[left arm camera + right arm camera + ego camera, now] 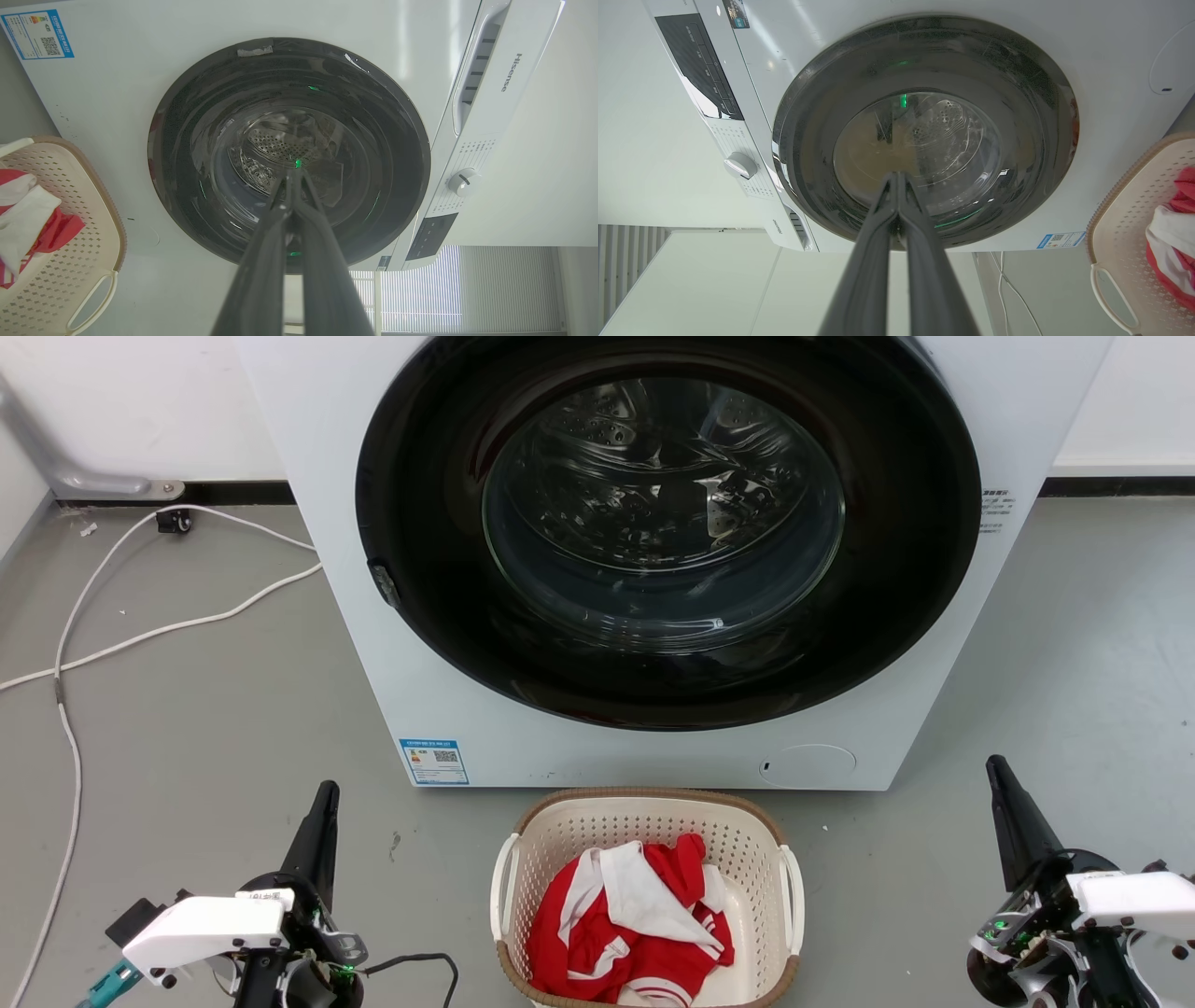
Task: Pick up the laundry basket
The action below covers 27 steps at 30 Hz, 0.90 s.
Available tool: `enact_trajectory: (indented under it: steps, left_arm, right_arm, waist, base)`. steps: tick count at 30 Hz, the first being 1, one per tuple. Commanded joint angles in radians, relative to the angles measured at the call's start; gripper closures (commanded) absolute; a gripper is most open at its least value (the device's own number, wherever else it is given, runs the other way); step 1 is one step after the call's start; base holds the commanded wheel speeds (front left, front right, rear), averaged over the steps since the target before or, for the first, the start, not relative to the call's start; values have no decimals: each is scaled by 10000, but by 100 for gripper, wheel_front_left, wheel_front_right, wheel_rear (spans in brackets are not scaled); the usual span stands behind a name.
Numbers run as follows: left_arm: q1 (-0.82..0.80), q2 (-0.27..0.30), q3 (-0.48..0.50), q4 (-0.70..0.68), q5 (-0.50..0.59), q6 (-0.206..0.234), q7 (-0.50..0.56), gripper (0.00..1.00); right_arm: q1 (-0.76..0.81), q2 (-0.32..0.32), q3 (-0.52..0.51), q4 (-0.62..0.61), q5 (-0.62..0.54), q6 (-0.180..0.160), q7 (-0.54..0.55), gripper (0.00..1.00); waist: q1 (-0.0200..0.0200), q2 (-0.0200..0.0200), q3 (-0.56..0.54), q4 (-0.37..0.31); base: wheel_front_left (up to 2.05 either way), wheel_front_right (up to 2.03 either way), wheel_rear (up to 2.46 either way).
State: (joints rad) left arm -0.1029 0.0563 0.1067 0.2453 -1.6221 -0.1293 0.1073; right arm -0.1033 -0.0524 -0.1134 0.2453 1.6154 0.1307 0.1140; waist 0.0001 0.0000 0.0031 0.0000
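The left gripper [324, 800] and the right gripper [997, 773] each have their fingers pressed together, holding nothing and touching nothing. The basket [747, 840] stands on the floor [187, 728] between them, apart from both, with red and white cloth [625, 915] inside. Beyond the fingertips stands the washer [607, 761], its door closed.

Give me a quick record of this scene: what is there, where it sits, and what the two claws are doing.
Basket: laundry basket on the floor, just in front of the washing machine
Contents: red and white clothing
Machine door: round glass door, appears shut
Left side: left gripper shut, holding nothing, apart from the basket
Right side: right gripper shut, holding nothing, apart from the basket
Floor: white cable at the left
Progress: basket not yet gripped
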Motion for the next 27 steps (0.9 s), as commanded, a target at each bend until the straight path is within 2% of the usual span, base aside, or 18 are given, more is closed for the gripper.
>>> enact_trajectory:
  steps: [1, 2, 3, 15, 22, 27]
  left_arm:
    - [-100, -11, 28, 14, 66, -38, 46, 100]
    - [-101, -13, 28, 14, 67, -38, 46, 100]
    - [0, 0, 3, -3, 4, 0, -4, 0]
    - [370, -49, -35, -121, 289, -1, -476, 0]
    - [428, -48, 251, -185, 996, -3, -797, 0]
    - [437, -48, 530, -315, 1914, 51, -1010, 0]
  right_arm:
    - [-99, 22, -10, 8, -45, 0, 30, 100]
    - [-99, 23, -11, 8, -45, 0, 31, 100]
    - [0, 0, 1, -3, -3, 0, -4, 0]
    - [307, 21, 246, -58, -295, 1, -483, 0]
    - [324, 20, 211, -116, -960, 1, -809, 0]
    - [291, 19, 37, -147, -1705, 2, -1026, 0]
  waist:
    - [-1, 0, 0, 0]
    - [-1, 0, 0, 0]
    - [0, 0, 0, 0]
    - [0, 0, 13, -8]
    - [0, 0, 19, -9]
    - [0, 0, 25, -8]
  base:
    - [0, 0, 0]
    - [0, 0, 0]
    - [0, 0, 0]
    - [0, 0, 0]
    - [0, 0, 0]
    - [0, 0, 0]
